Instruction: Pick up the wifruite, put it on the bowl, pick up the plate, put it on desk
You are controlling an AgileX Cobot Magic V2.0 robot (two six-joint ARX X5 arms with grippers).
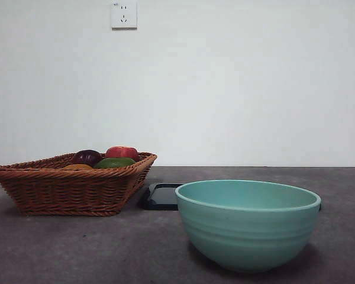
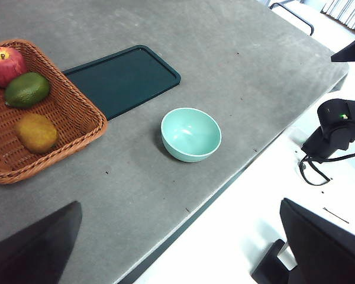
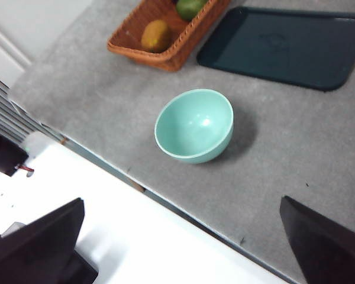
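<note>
Two claws hang high above the flat dark grey matte surface, well apart from everything on it: the left claw and the right claw each show two black jaws spread wide with nothing between them, so both are released and empty. By my reading, the first step has not begun, since the small oval orange-brown wifruite lies untouched in the woven brown wicker basket. Beside it in the basket sit a green oval fruit, a red apple and, seen from the front, a dark purple round fruit. The large deep mint-teal bowl stands upright on the surface, apart from the basket, and holds nothing. A flat dark rectangular tray with rounded corners lies just beside the basket, bare.

The next move probably calls for one claw to descend into the basket and close on the wifruite alone, keeping clear of the green fruit nearby and the wicker rim, then carry it across to the bowl.
</note>
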